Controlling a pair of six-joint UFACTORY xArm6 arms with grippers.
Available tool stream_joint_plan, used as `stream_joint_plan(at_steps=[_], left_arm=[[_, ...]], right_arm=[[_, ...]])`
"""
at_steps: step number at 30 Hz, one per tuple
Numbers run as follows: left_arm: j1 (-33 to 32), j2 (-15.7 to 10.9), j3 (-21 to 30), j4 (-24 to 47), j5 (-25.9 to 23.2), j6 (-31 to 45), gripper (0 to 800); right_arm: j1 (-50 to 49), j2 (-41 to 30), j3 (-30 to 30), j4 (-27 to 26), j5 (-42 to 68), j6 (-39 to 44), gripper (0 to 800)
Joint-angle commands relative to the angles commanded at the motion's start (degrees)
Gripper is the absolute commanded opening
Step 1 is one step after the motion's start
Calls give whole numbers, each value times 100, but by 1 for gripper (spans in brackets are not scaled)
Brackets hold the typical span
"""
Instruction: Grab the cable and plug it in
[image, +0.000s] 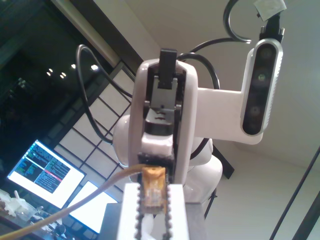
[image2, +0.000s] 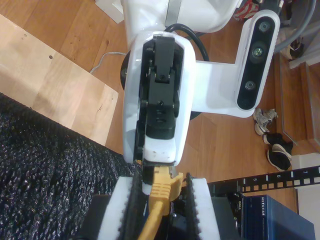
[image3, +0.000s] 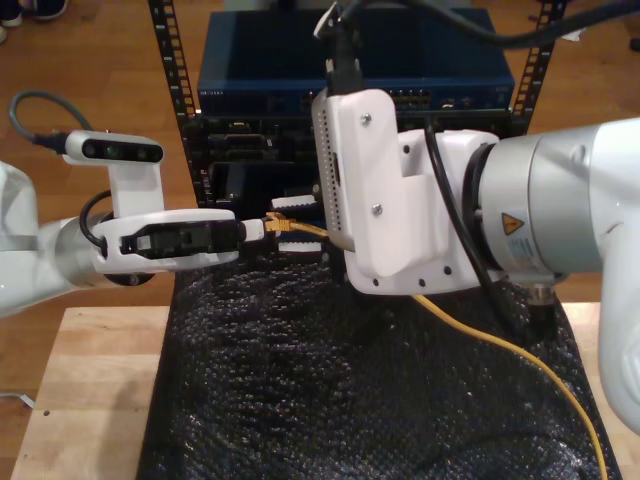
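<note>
In front of the server rack (image3: 200, 130), above the black mat (image3: 300, 400) | our first gripper (image: 154, 212) is clamped on the yellow cable's (image3: 520, 355) plug end (image: 152, 187) | our second gripper (image2: 162, 200) is clamped on the cable's yellow boot (image2: 162, 187) just behind it | the cable's slack trails across the mat, away from the rack.

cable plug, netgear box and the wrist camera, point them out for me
cable plug (image2: 161, 186), second wrist view, on the yellow boot between the claw fingers
netgear box (image2: 272, 216), second wrist view, on its blue top
wrist camera (image3: 112, 150), exterior view, on its front face
</note>
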Motion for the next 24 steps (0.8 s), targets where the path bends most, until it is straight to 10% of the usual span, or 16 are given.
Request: stream_joint_plan(at_steps=[24], left_arm=[[-9, 0, -9, 0, 9, -9, 89]], right_arm=[[0, -35, 44, 396, 0, -26, 6]])
